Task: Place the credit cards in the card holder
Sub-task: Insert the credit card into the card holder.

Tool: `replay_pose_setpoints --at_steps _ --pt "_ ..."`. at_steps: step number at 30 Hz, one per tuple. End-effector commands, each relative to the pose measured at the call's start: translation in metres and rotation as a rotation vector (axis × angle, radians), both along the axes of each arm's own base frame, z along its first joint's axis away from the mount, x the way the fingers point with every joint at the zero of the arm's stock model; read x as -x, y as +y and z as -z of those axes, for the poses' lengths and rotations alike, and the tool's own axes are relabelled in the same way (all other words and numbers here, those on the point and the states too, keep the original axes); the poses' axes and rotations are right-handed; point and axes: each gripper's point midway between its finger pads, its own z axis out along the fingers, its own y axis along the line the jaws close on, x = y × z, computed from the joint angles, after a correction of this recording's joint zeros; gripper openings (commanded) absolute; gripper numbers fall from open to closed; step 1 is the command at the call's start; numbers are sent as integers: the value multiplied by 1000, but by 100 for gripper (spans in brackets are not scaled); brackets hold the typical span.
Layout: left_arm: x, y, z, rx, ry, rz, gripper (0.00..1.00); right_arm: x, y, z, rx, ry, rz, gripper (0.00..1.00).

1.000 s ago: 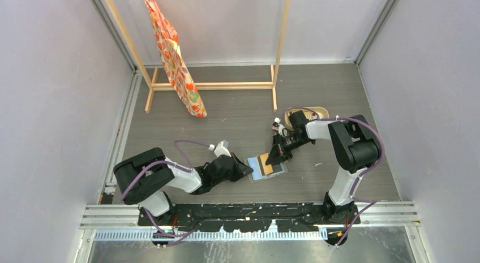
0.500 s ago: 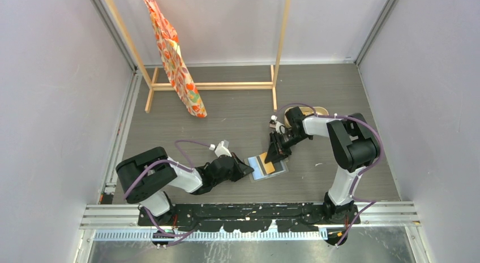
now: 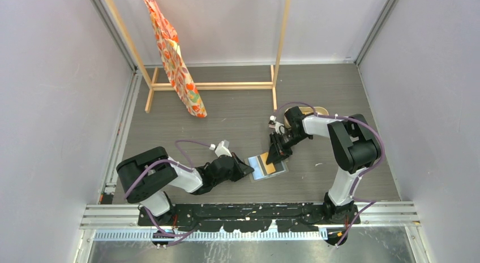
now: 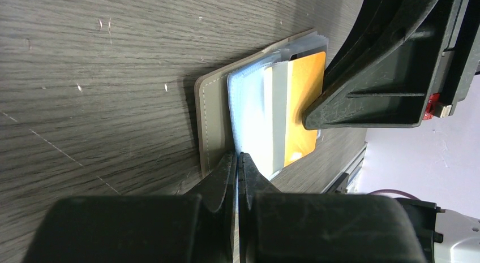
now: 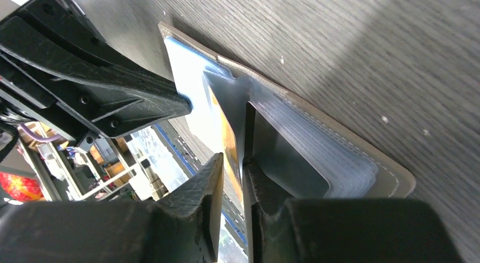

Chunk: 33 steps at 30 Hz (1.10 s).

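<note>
Low, left end effector (image 3: 247, 171) pinches card holder (image 3: 258, 168); right arm (image 3: 346, 143) bends inward.

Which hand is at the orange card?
The right hand: its fingers straddle the orange card. The left hand, shut, touches the pale sleeve of the card holder.

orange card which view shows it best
Left wrist: the card shows its orange face, tucked in the holder. Right wrist sees it edge-on between its fingers; the top view gives only a small orange patch.
</note>
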Motion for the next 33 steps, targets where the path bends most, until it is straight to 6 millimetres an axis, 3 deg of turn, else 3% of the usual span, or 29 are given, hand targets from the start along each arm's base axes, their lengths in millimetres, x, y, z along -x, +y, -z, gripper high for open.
replay_pose_setpoints --at_steps 1,10,14,21,29,33 --pt "2 2 9 -44 -14 27 0 -4 3 -8 12 -67 -37 23" --pt "3 -1 9 -34 -22 39 0 2 12 -7 -8 -41 -56 22" --pt "3 1 9 -33 -22 34 0 2 11 -5 4 -28 -67 14" --pt "3 0 9 -29 -24 37 1 6 14 -2 -15 9 -67 12" --pt "4 -3 9 -17 -27 48 8 5 17 -4 -22 13 -71 17" --pt "4 -1 9 -17 -23 43 9 4 15 -10 -11 -14 -90 24"
